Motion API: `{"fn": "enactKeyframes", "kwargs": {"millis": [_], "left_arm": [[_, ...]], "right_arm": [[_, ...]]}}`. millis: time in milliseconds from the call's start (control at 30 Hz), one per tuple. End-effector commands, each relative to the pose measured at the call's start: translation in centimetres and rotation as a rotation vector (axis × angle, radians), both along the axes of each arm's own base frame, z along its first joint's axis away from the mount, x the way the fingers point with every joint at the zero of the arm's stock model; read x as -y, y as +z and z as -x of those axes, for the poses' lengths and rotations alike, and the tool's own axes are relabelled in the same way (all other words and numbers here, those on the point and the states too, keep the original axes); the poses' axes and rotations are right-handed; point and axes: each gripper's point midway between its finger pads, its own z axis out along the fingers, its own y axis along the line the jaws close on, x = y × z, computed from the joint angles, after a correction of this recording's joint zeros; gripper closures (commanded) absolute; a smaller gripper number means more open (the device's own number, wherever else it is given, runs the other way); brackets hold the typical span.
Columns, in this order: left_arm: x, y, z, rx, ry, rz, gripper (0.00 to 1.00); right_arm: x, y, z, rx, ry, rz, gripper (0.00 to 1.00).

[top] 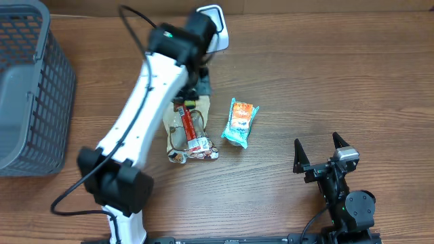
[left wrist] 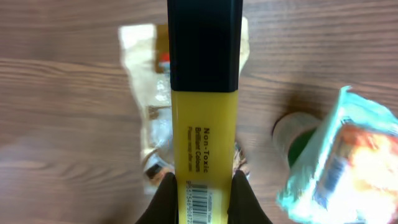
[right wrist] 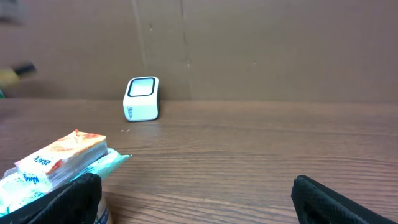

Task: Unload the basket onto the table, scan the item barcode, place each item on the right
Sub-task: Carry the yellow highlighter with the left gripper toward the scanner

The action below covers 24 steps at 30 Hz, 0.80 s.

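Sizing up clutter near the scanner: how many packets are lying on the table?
2. A clear, red-printed packet lies partly beneath the left arm; a teal-and-orange packet lies beside it, on its right. The arm may hide others.

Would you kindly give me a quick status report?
Left gripper shut on yellow highlighter, near scanner. Right gripper open, empty. Clear bag, teal packet below, not blocking.

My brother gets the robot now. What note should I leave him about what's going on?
Left gripper: shut on the yellow highlighter, held above the table, barcode end in its grip.
Right gripper: open, holding nothing.
White scanner: standing at the back of the table.
Done: highlighter picked up.
Left: no scan visible yet, so show the barcode to the scanner.
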Motion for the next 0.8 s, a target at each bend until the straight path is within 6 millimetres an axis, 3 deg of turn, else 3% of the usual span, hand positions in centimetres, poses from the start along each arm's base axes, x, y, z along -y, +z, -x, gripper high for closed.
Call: {"fn": "enactKeyframes", "kwargs": {"millis": [0, 167, 367, 600, 767], "left_arm": [[1.2, -3.9, 1.1, -0.039, 0.043, -0.024, 0.96], [2.8, -8.9, 2.1, -0.038, 0.044, -0.02, 0.96], [2.9, -13.2, 2.7, -0.025, 0.035, -0.012, 0.96], [2.8, -15.7, 2.8, 0.002, 0.07, 0.009, 0.96], [2.8, -16.0, 2.7, 0.008, 0.069, 0.014, 0.9]], "right_arm": [[0.0, -0.3, -0.1, -0.005, -0.001, -0.006, 0.0], [0.0, -0.3, -0.1, -0.005, -0.001, -0.006, 0.0], [0.0, -0.3, -0.1, -0.005, -0.001, -0.006, 0.0], [0.0, -0.3, -0.1, -0.005, -0.001, -0.006, 0.0], [0.0, -0.3, -0.1, -0.005, -0.001, -0.006, 0.0]]}}
